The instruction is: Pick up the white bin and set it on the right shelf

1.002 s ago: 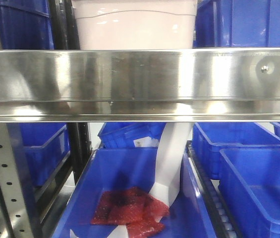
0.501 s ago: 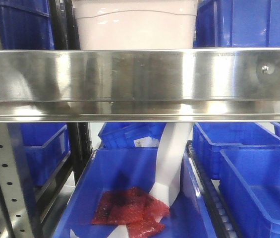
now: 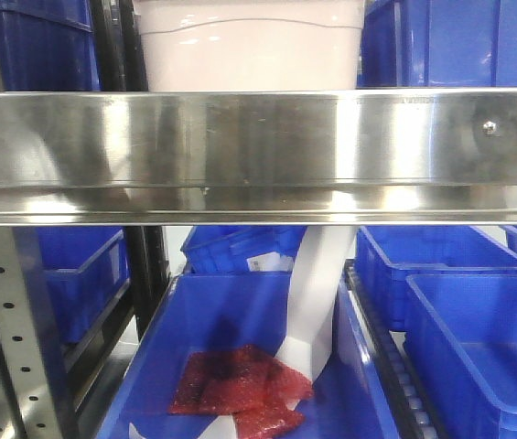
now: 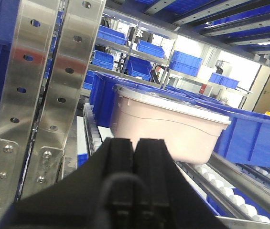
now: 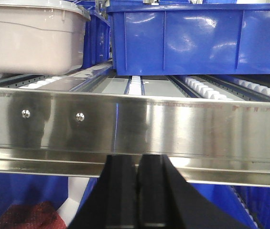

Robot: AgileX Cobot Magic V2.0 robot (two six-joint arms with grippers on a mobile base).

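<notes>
On upper roller shelf [image 5: 139,88], white bin [image 4: 168,126] sitting left of blue bin [image 5: 197,38], both grippers [image 4: 135,157] [image 5: 137,174] closed and empty in front; stage unclear, either reaching-in or backing-off.

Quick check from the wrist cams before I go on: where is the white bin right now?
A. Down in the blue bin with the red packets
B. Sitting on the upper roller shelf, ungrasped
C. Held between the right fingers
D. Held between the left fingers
B. The white bin rests on the roller shelf, while the left gripper and the right gripper both have their fingers pressed together, empty and short of it.
</notes>
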